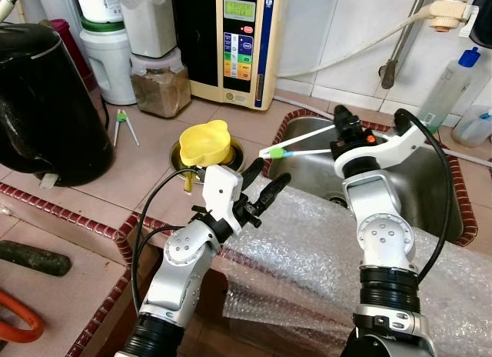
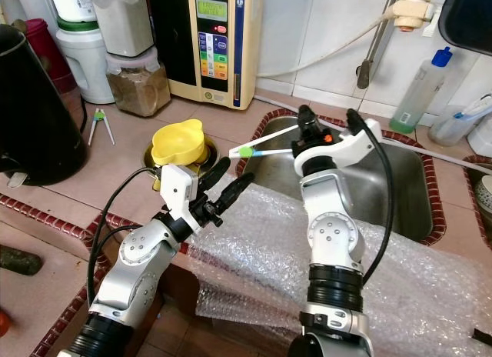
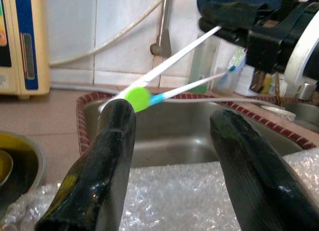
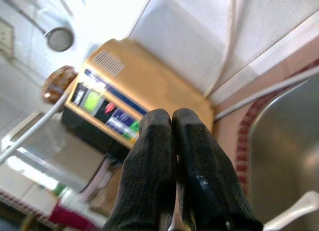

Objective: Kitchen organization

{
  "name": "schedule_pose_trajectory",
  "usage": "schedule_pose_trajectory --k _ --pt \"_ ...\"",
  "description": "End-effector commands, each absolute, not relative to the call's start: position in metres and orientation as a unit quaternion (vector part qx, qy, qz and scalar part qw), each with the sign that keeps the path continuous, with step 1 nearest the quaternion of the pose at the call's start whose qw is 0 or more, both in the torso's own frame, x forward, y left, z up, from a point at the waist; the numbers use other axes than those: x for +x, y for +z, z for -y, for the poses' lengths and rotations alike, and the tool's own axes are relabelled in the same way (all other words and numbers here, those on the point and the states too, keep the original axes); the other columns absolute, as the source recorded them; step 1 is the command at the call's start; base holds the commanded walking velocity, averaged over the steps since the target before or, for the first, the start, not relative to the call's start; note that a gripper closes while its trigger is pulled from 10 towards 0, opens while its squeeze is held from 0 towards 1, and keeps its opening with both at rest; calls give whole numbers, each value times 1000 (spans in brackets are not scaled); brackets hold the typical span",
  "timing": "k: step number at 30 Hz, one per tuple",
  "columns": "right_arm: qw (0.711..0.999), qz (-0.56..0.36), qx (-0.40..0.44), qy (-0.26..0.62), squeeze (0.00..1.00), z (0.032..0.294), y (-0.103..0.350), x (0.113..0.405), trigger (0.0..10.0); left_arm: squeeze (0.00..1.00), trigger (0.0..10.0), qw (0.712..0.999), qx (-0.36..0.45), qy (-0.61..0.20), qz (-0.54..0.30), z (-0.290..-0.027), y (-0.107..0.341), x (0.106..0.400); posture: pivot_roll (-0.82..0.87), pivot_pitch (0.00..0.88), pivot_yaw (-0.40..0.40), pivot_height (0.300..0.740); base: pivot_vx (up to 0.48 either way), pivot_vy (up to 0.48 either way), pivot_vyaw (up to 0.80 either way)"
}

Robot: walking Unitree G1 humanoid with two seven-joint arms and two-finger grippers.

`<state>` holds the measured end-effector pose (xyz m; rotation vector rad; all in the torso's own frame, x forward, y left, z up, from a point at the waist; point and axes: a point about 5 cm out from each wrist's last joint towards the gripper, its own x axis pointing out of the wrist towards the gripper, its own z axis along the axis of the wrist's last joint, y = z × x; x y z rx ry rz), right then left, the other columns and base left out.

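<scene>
Two silver arms — rounded joint housings studded with small screws, black ribbed collars at the base. White wrist brackets carry the left gripper (image 1: 265, 181) and right gripper (image 1: 344, 123); long black fingers; looping black cables — orange button on the right wrist.

Brushed steel sink (image 1: 430, 195), crinkly clear bubble wrap (image 1: 307, 249), glossy yellow plastic funnel (image 1: 203, 141).

My black-fingered right end effector (image 1: 344, 120) grips white chopsticks with a green-and-blue joined end (image 1: 296, 145); yellow plastic funnel (image 1: 204, 142) on my pinkish tiled tabletop (image 1: 146, 168) with dark red edging, beside the grey steel sink (image 1: 430, 188).
</scene>
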<state>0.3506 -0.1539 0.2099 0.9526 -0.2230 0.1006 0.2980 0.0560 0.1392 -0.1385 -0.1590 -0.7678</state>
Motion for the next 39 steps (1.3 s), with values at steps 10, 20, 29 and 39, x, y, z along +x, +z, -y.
schedule_pose_trajectory --k 10,20,29,39 --pt "961 174 210 -53 0 201 221 352 0 1000 10000 914 -30 -403 27 -53 130 299 22 0 -8 740 0 0 0" --pt "988 137 11 -77 0 207 197 351 10000 1000 10000 909 -2 -416 -14 -54 120 299 25 0 0 740 0 0 0" --pt "990 110 11 -90 1000 211 177 350 10000 1000 10000 911 14 -411 -22 -56 119 300 25 1 5 740 0 0 0" --pt "992 117 36 -37 1000 194 177 350 10000 1000 10000 927 27 -373 5 -63 126 309 26 1 5 740 0 0 0"
